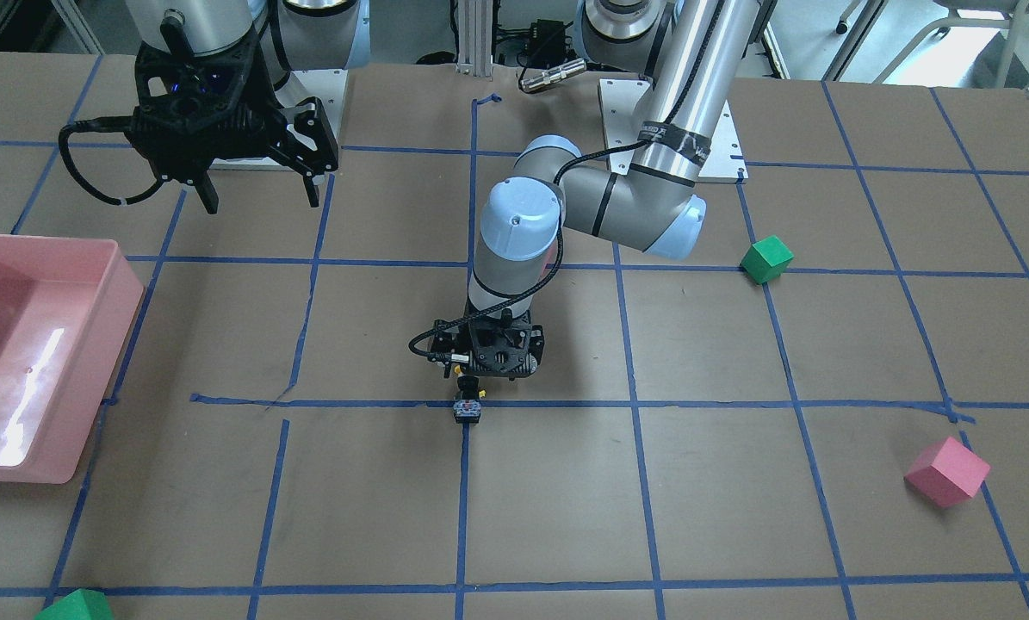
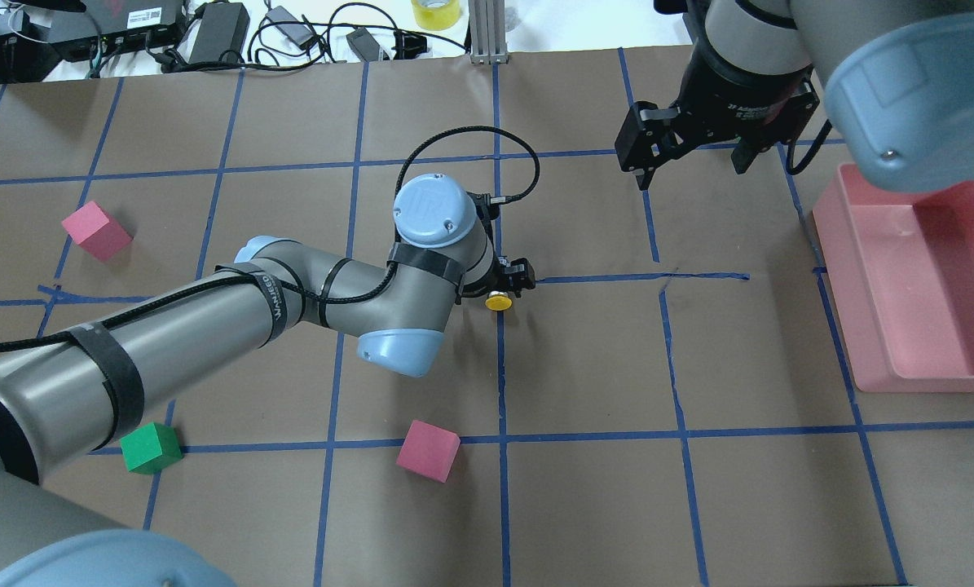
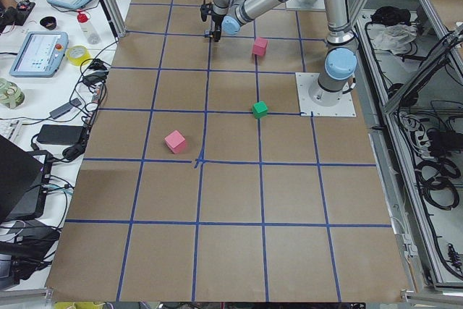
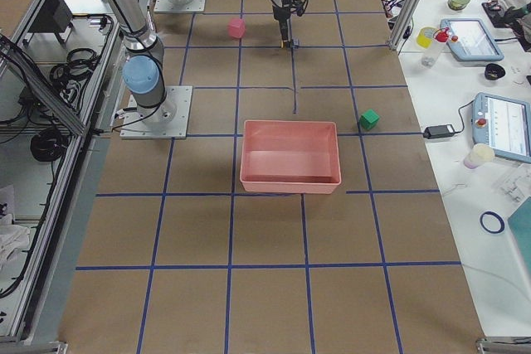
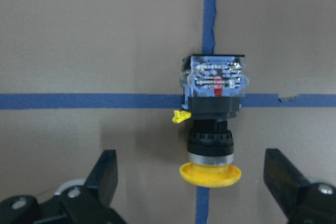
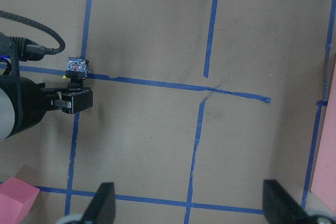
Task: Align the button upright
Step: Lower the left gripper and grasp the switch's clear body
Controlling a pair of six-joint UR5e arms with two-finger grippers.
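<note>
1. I had the left gripper (image 5: pixel 191 170) low over the button (image 5: pixel 212 124), jaws spread wide with one finger (image 5: pixel 107 174) on each side of the cap end and neither touching it.
2. The button lay on its side right on a crossing of the blue tape lines (image 5: pixel 79 101) near the middle of the table. Its cap pointed toward the robot and its block end toward the operators' side.
3. My read was that the step in hand was the grasp. I'd have closed on the black collar just behind the cap, not on the cap's rim, which looked likely to slip out.
4. I'd have centred first (the button sat slightly right of the midline in the wrist view), so that one pad didn't push it round on the paper.
5. After that, in my judgement, it needed a slow wrist rotation, setting the block end down flat before letting go.
6. It had a round yellow cap, a silver ring under it, a black ribbed neck, a small yellow tab, and a clear-blue block with a red spot.
7. The right gripper (image 2: pixel 690 159) hung well apart near the pink bin (image 2: pixel 833 269), fingers open and holding nothing.
</note>
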